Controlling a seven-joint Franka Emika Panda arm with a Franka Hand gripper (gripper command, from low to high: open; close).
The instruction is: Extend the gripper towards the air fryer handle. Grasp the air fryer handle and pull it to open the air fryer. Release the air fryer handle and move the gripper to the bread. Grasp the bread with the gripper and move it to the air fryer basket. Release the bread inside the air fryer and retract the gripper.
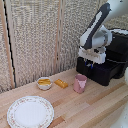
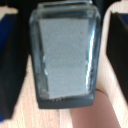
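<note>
The air fryer [image 1: 118,44] is the big black box on the exterior view's right. Its drawer, the air fryer basket [image 1: 96,71], is pulled out toward the pink cup. My gripper [image 1: 92,62] hangs just above the drawer, partly closed and most likely holding something. In the wrist view the air fryer handle shows a grey top inside a dark rim. The gripper [image 2: 64,47] straddles it, with dark, blue-tipped fingers [image 2: 9,60] at both sides. The bread [image 1: 61,83], a small orange-brown block, lies on the table between the white bowl and the cup. I can make out the air fryer handle between my fingers.
A pink cup [image 1: 80,83] stands right in front of the open drawer and also shows in the wrist view [image 2: 97,111]. A white bowl [image 1: 44,83] with yellow contents sits beside the bread. A patterned plate [image 1: 30,111] lies near the front. A woven screen forms the back wall.
</note>
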